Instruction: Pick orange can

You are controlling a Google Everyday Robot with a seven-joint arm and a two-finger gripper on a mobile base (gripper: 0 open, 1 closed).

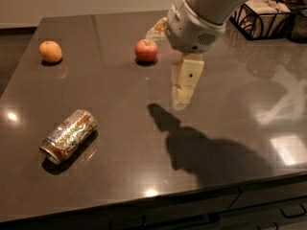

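Hanging below a bulky white wrist housing [194,23], the end effector [183,92] sits just right of the frame's centre, pointing down over the surface [120,95]. It is well apart from every object. Whether it is spread or pressed together cannot be told from this angle: only one cream-coloured piece shows clearly. A second pale piece [157,30] pokes out from behind the housing's left side, and what it belongs to is unclear. Nothing is pinched in the end effector. The arm above the housing is cut off by the top edge of the frame. Its dark shadow [201,150] spreads across the lower centre and right of the surface.

A black wire basket [249,25] stands in the upper right corner, partly cut off. It holds pale, tan items whose kind is hard to make out. A dark shape [300,28] at the far right edge is too cropped to identify.

The orange can [68,136] lies on its side in the lower left of the frame, with one end turned toward the lower left corner. It is far from the end effector. An orange fruit [50,51] rests in the upper left. A red apple [146,50] sits at upper centre, just left of the housing.
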